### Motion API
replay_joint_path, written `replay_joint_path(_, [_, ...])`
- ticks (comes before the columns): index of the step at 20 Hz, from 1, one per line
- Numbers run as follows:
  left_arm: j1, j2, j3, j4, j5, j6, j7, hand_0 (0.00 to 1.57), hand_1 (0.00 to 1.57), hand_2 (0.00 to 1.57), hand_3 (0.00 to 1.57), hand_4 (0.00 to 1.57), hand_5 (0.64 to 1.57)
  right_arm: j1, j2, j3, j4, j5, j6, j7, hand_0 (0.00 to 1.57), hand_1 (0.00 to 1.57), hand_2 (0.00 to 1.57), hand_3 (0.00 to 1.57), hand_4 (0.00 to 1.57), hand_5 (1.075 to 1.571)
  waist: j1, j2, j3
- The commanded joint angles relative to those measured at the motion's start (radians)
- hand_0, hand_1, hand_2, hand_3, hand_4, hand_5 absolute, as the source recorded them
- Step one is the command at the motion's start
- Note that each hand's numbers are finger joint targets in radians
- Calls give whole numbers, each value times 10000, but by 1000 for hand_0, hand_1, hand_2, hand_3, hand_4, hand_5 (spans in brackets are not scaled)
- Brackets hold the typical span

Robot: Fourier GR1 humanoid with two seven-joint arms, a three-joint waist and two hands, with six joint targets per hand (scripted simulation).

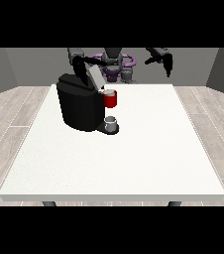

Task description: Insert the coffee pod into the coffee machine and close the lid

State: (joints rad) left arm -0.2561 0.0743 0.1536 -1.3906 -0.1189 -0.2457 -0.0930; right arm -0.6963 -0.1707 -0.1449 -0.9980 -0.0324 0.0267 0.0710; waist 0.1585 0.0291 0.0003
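The coffee pod is already in the machine's red holder, and the near grey thing is a cup. The near grey thing [111,122] stands on the low foot of the coffee machine [79,106], below the spout. The far grey thing [128,74] is part of the robot's body, behind the bench.

Handling (judgement): a coffee pod is light, with a thin, stiff shell that is smooth enough to slip and that dents if squeezed. Take hold at the side wall, on opposite faces just under the rim, and not at the top face.

Orientation: the near grey thing appears upright, its short axis vertical and its top facing up.

The red holder at the machine [110,99] sits at the front of the head, just above the near grey thing and apart from it. The lid [96,77] is raised and slopes up and back towards the robot, so the chamber is open.

The robot hand at the view's left [79,64] is behind the machine, near the lid; its state cannot be told. The robot hand at the view's right [166,60] hangs in the air, well apart from everything on the bench; its state cannot be told, and it carries nothing visible.
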Motion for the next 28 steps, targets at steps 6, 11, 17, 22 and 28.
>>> replay_joint_path(6, [448,22,-166,-39,-147,244,-469,0,0,0,0,360,1571,-946,-103,350,117,320,229,-92,0,0,0,0,161,1571,124,452,-4])
replay_joint_path(11, [79,-198,-534,-326,-255,306,-194,0,0,0,0,411,1571,-1358,-173,578,100,799,-45,-408,0,0,0,0,107,1571,534,813,0])
replay_joint_path(17, [-430,149,-302,-261,96,-57,376,0,0,0,0,383,1571,-1605,291,1056,-88,1138,-284,210,0,0,0,0,0,1571,899,600,3])
replay_joint_path(22, [-316,38,-534,75,-228,51,-508,0,0,0,0,365,1571,-2473,-234,1175,-518,1609,-403,925,0,0,0,0,82,1571,1316,1028,-11])
replay_joint_path(28, [-877,-169,-779,79,-201,-1,-159,0,0,0,0,438,1571,-2941,-343,1225,-874,1984,-648,1383,0,0,0,0,241,1571,1924,1299,-4])
